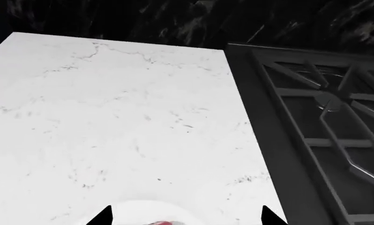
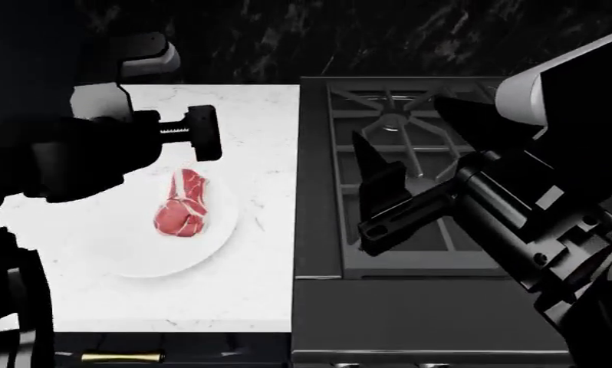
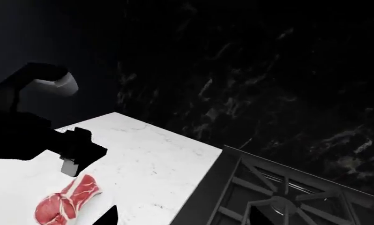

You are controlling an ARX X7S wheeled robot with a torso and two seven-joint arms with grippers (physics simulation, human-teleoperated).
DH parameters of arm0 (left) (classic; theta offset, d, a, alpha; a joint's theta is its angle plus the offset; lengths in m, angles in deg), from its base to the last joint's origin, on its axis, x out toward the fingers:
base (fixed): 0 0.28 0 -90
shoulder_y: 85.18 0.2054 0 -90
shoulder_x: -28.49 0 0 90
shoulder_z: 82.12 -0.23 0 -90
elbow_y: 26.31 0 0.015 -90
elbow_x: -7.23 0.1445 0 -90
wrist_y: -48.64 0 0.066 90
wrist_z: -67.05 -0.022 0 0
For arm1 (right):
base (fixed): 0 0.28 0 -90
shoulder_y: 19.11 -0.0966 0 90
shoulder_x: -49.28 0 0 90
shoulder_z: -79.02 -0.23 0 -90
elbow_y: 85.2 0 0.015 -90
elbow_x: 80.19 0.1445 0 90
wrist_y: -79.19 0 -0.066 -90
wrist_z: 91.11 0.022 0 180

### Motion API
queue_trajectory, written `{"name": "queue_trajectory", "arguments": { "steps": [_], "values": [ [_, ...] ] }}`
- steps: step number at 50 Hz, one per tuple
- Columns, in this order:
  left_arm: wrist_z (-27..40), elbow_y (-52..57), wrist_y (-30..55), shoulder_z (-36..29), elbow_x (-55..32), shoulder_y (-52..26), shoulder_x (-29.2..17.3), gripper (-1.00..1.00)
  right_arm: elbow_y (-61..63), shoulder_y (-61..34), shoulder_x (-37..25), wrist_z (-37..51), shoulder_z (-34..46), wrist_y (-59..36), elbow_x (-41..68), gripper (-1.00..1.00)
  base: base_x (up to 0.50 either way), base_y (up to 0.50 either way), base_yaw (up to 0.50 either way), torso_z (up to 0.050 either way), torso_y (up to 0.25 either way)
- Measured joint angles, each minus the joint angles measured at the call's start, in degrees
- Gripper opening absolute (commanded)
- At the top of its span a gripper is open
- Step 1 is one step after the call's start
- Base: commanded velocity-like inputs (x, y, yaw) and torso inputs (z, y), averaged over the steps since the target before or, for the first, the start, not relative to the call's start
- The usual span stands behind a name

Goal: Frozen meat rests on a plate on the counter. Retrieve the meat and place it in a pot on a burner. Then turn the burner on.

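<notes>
Left pincer (image 2: 199, 132) hovers open above one steak (image 2: 182, 203) on one plate (image 2: 143, 259), table (image 2: 255, 284); right pincer (image 2: 373, 192) open over stove grate (image 2: 409, 165). Pot unseen; plate partly hidden.

Left arm reaching in from the left side of the head view, dark and bulky, with a white-and-grey joint cover near its upper part. Left gripper (image 2: 205, 132) held out level at the arm's end, aimed toward the right, its black body short and blocky; in the left wrist view, only 2 black fingertips (image 1: 103, 216) showing, set well apart. Right arm coming in from the right, with a white shell at the upper joint and black links below. Right gripper (image 2: 372, 201) extended forward and to the left, fingers (image 2: 366, 165) long and dark, spread apart; 2 tips showing in the right wrist view (image 3: 108, 216).
</notes>
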Motion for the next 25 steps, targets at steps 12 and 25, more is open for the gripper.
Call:
{"name": "queue_trajectory", "arguments": {
  "steps": [12, 25],
  "values": [
    [-6.5, -14.8, -3.9, -7.8, 6.0, -4.9, -0.2, 1.00, -1.8, 0.6, 0.8, -3.4, 0.0, -0.5, -3.2, 1.00, 0.00, 0.00, 0.00, 0.000, 0.000],
    [-9.3, -20.6, -5.6, -11.1, 8.2, -4.7, -0.5, 1.00, -2.7, 0.0, 1.4, -4.7, 0.5, -1.0, -4.8, 1.00, 0.00, 0.00, 0.00, 0.000, 0.000]
  ]
}}
